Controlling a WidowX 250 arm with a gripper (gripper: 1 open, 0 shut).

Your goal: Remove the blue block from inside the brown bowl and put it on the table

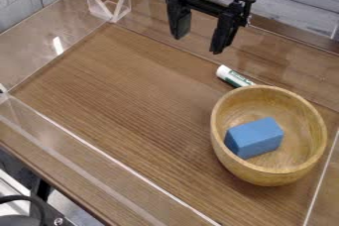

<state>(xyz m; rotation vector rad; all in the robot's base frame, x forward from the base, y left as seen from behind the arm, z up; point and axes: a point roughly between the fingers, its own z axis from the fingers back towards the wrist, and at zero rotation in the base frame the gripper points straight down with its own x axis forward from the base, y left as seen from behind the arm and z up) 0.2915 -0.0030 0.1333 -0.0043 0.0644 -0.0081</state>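
Currently the blue block lies inside the brown bowl, resting on the bowl's golden floor a little toward its near-left side, tilted slightly against the slope. The bowl sits on the wood-grain worktop near the right-hand clear acrylic wall. Just beyond the bowl's far-left rim lies a small white-and-green tube, close to the rim. Farther back from the bowl, above the worktop, hangs the black gripper, pointing down, its jaws spread wide apart with nothing between them, well clear of bowl and block.
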